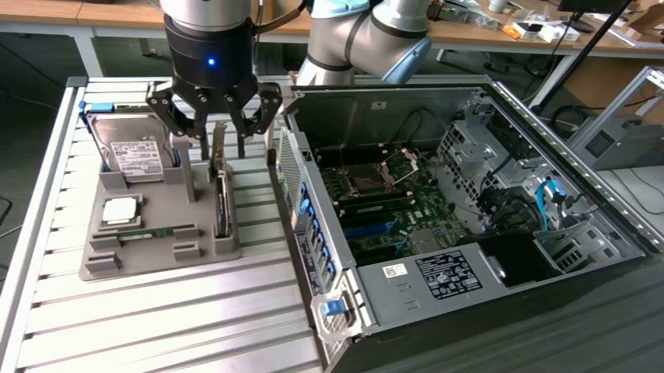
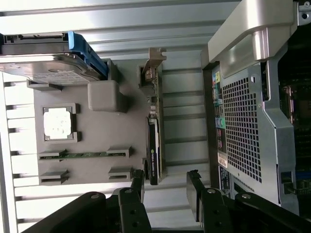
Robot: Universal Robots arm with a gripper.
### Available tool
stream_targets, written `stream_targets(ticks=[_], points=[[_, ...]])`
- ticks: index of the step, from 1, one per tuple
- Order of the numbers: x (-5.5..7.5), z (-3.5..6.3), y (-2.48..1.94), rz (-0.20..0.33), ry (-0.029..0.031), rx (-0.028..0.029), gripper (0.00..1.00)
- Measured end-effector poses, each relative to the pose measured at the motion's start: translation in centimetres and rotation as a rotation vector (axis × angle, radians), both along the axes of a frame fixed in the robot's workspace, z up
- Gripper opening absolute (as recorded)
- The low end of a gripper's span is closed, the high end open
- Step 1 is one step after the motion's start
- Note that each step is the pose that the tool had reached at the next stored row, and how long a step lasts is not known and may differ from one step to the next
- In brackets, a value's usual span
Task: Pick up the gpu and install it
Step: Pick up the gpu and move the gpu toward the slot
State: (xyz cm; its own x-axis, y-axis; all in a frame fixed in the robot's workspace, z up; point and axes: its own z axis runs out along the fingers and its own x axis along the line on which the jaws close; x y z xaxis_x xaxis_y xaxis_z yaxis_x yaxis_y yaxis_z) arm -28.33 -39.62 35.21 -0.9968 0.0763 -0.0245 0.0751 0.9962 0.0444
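Grey tray (image 1: 145,263) holds hard drive (image 1: 130,151), CPU (image 1: 120,210), RAM stick (image 1: 148,231)

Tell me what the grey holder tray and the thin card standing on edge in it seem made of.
Grey holder tray: probably matte plastic, dull and uniform, no glints. Thin card, the gpu: black-covered circuit board with a bare, silvery metal bracket at one end.

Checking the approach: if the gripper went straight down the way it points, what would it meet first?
Likely the gpu, standing on edge in the grey tray below the open gripper. The wrist view puts the card near one finger, so that finger might touch first.
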Motion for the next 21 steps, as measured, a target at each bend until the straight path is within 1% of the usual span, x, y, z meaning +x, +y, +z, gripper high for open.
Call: stream_targets(ticks=[21], points=[[0.00, -0.62, 0.00, 0.000, 0.0001, 0.0000, 0.48]])
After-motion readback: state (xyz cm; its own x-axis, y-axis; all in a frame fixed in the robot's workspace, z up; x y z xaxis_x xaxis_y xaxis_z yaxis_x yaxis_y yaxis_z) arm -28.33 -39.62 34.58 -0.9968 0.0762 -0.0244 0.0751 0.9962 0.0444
